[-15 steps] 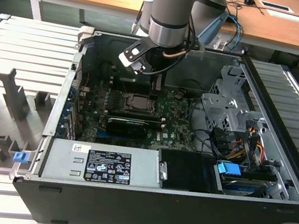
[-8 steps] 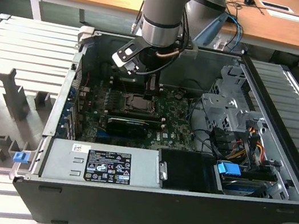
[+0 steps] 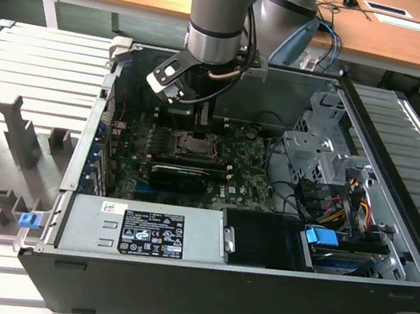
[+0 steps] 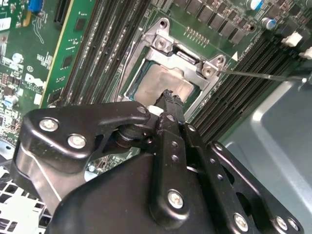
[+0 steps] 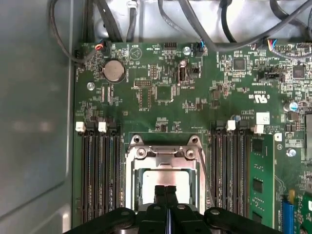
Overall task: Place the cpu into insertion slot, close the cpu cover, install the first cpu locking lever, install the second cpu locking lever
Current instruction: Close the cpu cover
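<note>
My gripper is shut, its two black fingertips pressed together with nothing visible between them. It points down at the grey metal top of the cpu, touching or just above it. The cpu lies flat in the insertion slot on the green board. The cpu cover, a dark silver frame, lies down around the chip, which shows through its window. A thin locking lever sticks out sideways from the socket corner. In the exterior view my gripper stands upright inside the open case.
Long black memory slots flank the socket on both sides. A long black card lies in front of the socket, and the power supply is nearer still. A drive cage and cables fill the exterior view's right.
</note>
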Action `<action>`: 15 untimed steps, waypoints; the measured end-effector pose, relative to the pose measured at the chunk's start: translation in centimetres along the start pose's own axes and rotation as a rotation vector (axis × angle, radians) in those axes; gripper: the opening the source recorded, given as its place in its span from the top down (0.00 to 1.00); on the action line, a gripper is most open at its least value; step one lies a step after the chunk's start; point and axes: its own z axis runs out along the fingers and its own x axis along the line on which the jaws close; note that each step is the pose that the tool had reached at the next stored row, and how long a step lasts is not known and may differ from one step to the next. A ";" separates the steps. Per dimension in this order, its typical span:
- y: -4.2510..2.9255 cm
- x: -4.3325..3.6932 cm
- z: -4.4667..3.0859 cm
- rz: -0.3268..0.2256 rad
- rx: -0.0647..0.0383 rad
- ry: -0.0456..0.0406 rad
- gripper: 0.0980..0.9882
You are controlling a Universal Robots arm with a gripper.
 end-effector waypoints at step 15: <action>-0.39 -0.05 0.96 -0.010 0.004 0.0008 0.99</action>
